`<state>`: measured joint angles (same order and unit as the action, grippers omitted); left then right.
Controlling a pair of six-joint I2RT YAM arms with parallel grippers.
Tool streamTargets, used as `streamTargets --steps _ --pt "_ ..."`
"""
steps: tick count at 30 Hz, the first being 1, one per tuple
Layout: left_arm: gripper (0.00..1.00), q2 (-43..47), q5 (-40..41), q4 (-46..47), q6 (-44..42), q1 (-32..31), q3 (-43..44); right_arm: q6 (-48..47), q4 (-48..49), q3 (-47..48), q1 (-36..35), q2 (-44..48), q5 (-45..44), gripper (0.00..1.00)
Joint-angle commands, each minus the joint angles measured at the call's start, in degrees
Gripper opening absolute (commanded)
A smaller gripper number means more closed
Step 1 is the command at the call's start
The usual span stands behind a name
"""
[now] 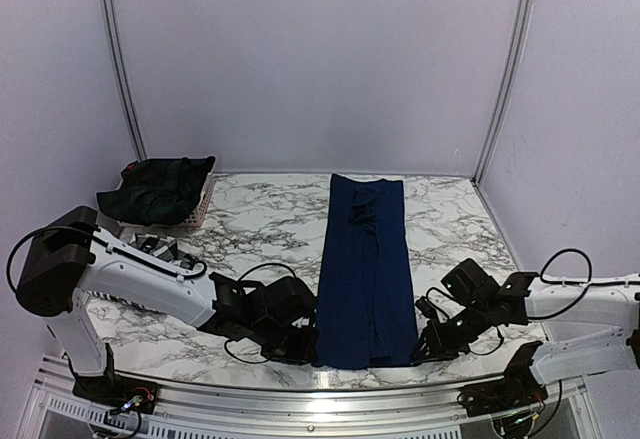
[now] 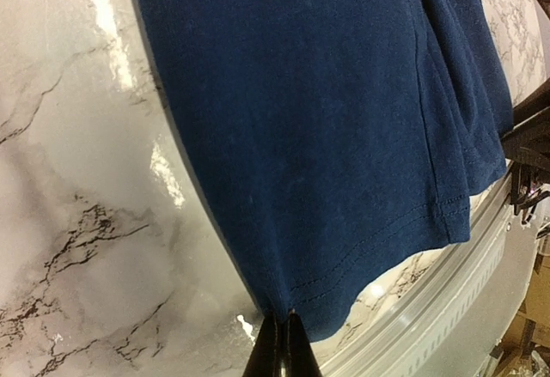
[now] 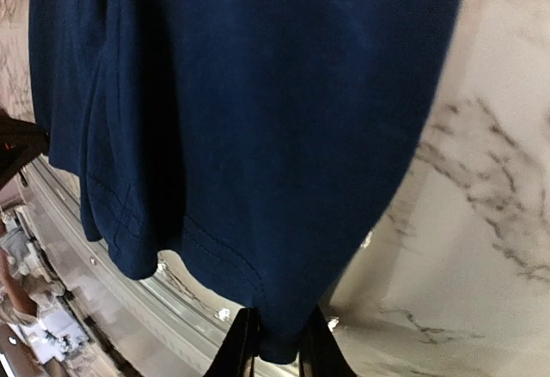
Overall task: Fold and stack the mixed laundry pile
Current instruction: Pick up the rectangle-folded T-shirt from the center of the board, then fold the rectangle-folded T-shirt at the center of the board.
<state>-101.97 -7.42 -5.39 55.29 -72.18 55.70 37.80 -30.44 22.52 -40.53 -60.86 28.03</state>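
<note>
While the navy T-shirt lies as a long strip across the surface, its near hem corners are pinched by the left hand and the right hand; a crosswise fold is judged next, both corners carried evenly toward the far end.

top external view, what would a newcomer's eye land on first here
The navy blue T-shirt, folded into a long strip down the middle of the marble table. At its near hem the left gripper is pinched shut on one corner and the right gripper straddles the other. At the far left a basket holds a dark green garment.
</note>
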Motion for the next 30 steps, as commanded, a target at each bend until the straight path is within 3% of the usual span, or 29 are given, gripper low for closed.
streamTargets --steps 1,2,12,22,30 --pt "0.0 -0.98 -2.16 -0.5 -1.83 -0.85 2.03 -0.1 3.43 -1.07 -0.07 0.05 3.54 0.03" --pt "0.0 -0.66 -2.3 -0.5 -2.03 -1.1 1.96 -0.16 2.93 -1.03 -0.07 0.9 3.94 0.0" --pt "0.0 6.17 -3.14 -0.5 -2.06 -3.82 0.24 -0.68 -4.6 1.16 -0.12 11.57 6.17 0.0" --pt "0.0 4.13 -5.2 -0.48 -5.65 8.12 5.22 -8.44 -3.27 13.48 10.52 -1.69 4.01 0.0" --pt "0.0 -5.61 -8.62 -5.16 -12.35 18.84 19.55 -14.53 0.29 25.68 19.02 -18.73 4.25 0.0"
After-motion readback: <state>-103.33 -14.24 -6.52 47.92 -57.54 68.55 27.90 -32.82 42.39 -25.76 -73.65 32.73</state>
